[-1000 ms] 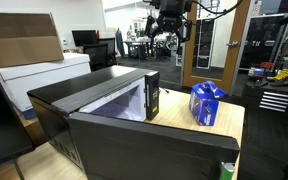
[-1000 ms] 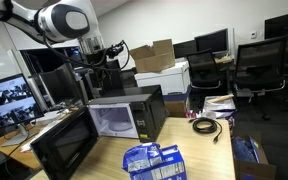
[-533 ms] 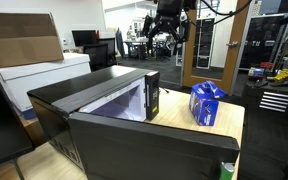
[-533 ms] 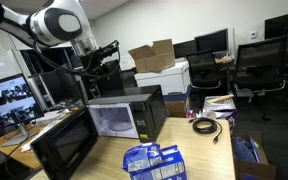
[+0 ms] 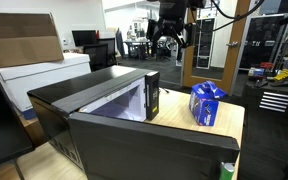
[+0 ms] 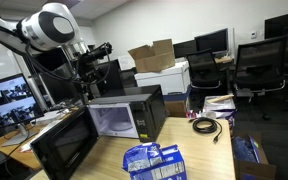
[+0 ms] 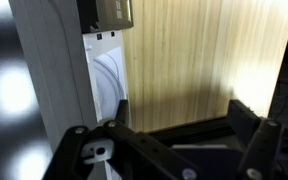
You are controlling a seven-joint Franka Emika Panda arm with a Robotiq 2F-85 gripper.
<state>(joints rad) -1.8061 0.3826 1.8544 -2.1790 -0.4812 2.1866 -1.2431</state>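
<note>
1. While the gripper (image 5: 170, 28) hangs high in the air, its fingers spread wide apart and holding nothing, the far left of an exterior view shows lit monitors (image 6: 6, 105) beside the table edge.
2. Next to the right comes the microwave door (image 6: 59, 150), dark and swung open toward the camera.
3. Right of the door stands the microwave (image 6: 126, 115), a black box with its pale cavity showing, on the wooden table (image 6: 209, 150). The gripper is above it and well apart from it, touching nothing.
4. Further right and nearer the camera, a blue bag (image 6: 154, 162) lies on the table, near the microwave but apart from it.
5. Beyond the bag, a coiled black cable (image 6: 204, 125) rests on the wood, and office chairs (image 6: 254, 65) stand behind the table.
6. Looking down in the wrist view, the microwave (image 7: 49, 70) fills the left and bare table (image 7: 204, 60) the right. One of the fingers (image 7: 84, 150) sits low on the left and its partner low on the right, with a wide gap between.
</note>
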